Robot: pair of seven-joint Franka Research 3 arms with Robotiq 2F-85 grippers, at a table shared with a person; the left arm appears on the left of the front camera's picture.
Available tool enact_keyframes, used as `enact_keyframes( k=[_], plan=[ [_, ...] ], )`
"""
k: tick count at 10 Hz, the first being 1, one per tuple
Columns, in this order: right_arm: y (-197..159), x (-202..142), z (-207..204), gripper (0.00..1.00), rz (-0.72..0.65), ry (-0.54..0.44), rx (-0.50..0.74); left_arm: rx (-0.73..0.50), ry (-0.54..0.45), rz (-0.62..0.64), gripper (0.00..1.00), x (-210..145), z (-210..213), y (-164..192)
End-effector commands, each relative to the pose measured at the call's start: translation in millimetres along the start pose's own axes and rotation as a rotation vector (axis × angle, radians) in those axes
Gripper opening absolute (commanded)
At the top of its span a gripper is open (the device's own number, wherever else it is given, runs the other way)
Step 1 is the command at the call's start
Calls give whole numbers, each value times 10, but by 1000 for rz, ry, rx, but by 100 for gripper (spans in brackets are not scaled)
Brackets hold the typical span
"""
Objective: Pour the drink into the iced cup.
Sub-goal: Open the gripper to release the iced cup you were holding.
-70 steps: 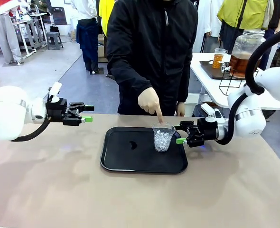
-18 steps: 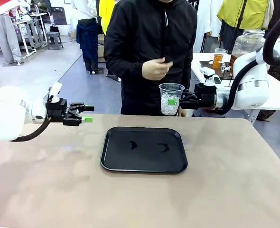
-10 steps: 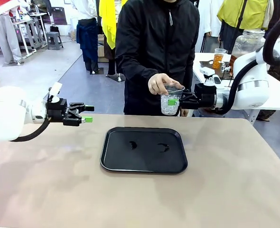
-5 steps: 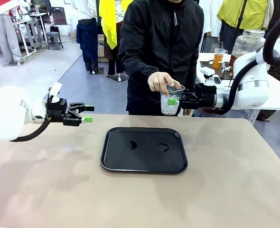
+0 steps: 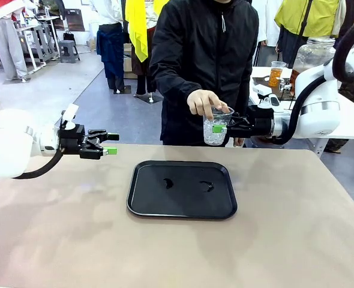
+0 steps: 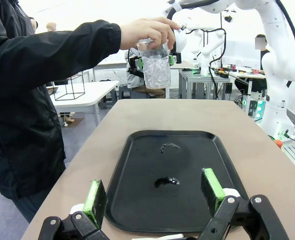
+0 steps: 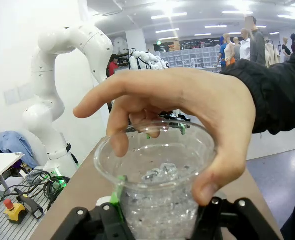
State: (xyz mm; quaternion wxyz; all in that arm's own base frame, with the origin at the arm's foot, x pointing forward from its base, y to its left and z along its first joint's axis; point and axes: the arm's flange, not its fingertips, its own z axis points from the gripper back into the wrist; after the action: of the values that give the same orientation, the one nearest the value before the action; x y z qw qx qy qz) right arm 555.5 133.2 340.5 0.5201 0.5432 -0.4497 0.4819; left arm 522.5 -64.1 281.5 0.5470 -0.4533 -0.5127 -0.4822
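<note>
Iced cup (image 5: 215, 127) held in the air above the tray's right part, gripped by both the right gripper (image 5: 225, 127) and a person's hand (image 5: 204, 102).

Clear plastic and part full of ice, the cup sits clamped between the right gripper's green pads, while the hand closes over its rim from above. The left gripper (image 5: 110, 144) hangs with its jaws wide apart and nothing in them, over the table's left side. A black tray (image 5: 182, 204) lies mid-table with two small wet marks. The drink (image 5: 306, 80) fills a glass jar (image 5: 312, 57) on a white side table (image 5: 267, 111) far right.
</note>
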Motion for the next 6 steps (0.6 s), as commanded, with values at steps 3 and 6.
enact_keyframes(
  k=[3,6],
  plan=[
    [17,31,1,67,22,-2,2,4,5,9,100,28,-8,10],
    [5,-13,48,100,-23,-3,3,4,5,9,100,28,-8,10]
  ],
)
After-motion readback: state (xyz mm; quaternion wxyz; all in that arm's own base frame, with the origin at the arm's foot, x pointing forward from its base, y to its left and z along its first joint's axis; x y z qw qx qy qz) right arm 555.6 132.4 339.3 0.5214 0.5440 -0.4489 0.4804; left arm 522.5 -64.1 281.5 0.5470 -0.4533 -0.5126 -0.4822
